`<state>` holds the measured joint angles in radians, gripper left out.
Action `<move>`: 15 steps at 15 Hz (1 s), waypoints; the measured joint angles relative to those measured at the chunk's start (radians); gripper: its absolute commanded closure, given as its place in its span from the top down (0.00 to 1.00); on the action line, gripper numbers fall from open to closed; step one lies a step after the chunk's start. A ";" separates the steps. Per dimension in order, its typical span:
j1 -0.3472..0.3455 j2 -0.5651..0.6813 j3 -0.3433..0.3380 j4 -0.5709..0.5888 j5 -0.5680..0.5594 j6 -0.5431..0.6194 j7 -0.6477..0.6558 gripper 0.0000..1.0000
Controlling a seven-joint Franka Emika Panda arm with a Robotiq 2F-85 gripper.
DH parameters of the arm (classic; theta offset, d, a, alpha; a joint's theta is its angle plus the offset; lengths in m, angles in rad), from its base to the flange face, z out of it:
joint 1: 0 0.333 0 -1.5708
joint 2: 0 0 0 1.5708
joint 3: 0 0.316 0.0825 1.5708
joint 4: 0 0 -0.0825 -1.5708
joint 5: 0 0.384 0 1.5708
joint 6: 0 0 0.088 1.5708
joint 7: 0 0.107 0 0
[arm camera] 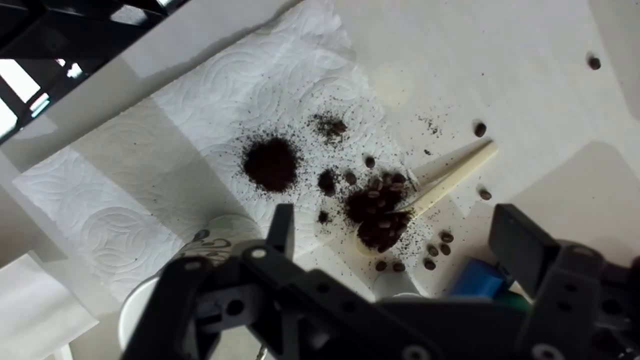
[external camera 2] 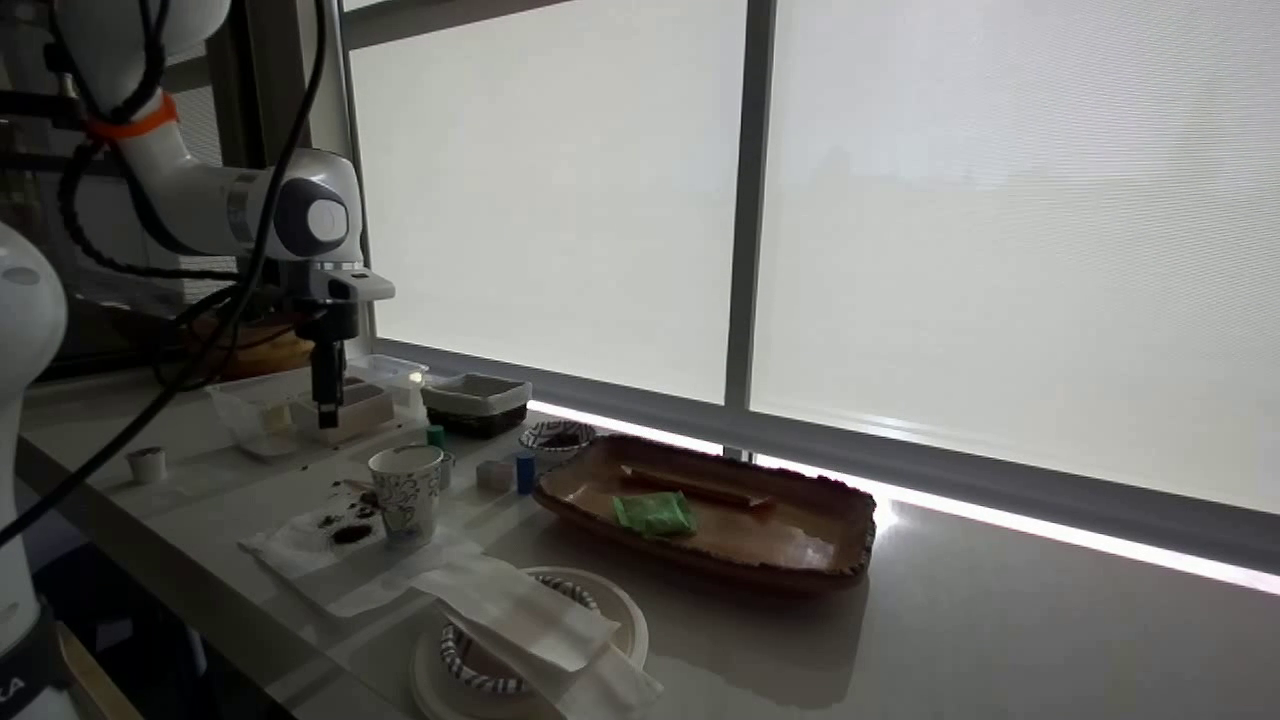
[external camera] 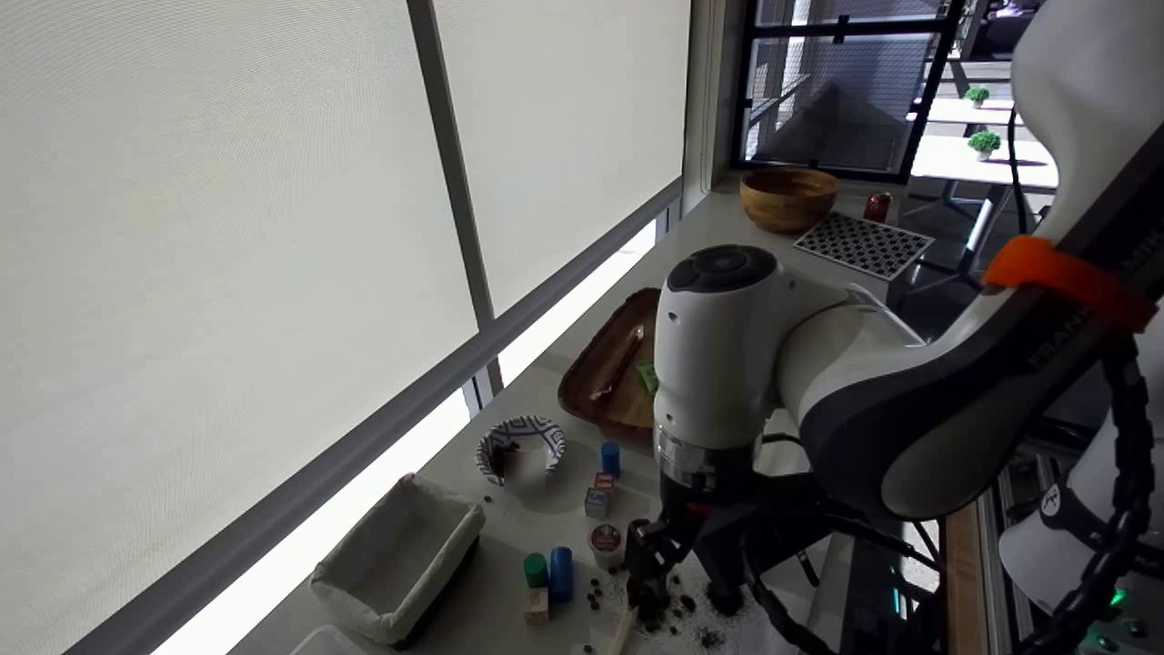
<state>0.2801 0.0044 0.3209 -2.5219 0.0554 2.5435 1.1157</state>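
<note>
My gripper stands open above the counter, its two fingertips wide apart with nothing held between them. Below, in the wrist view, a pale spoon lies with its bowl heaped with dark grounds and beans. Several loose coffee beans are scattered around it. Another dark heap sits on a white paper towel. A patterned paper cup stands upright on the towel, partly hidden by a finger in the wrist view. Near the other finger lies a blue cylinder.
In an exterior view, a green cylinder, a small lidded cup and a cloth-lined basket stand near the gripper. A brown tray holds a green packet. Plates with napkins lie near the front. A window blind borders the counter.
</note>
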 measured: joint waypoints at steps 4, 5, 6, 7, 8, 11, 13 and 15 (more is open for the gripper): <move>0.000 0.105 0.000 0.064 -0.014 0.000 0.024 1.00; 0.000 0.107 0.000 0.066 -0.014 0.000 0.025 1.00; 0.000 0.107 0.000 0.067 -0.014 0.000 0.025 1.00; 0.000 0.107 0.000 0.068 -0.014 0.000 0.026 1.00; 0.001 0.107 -0.002 0.068 -0.013 0.000 0.025 1.00; 0.009 0.114 -0.016 0.068 0.003 0.061 0.070 1.00; 0.024 0.130 -0.030 0.068 -0.005 0.141 0.157 1.00; 0.048 0.145 -0.054 0.068 -0.049 0.197 0.264 1.00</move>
<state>0.3282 0.1497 0.2669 -2.4535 0.0069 2.7408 1.3797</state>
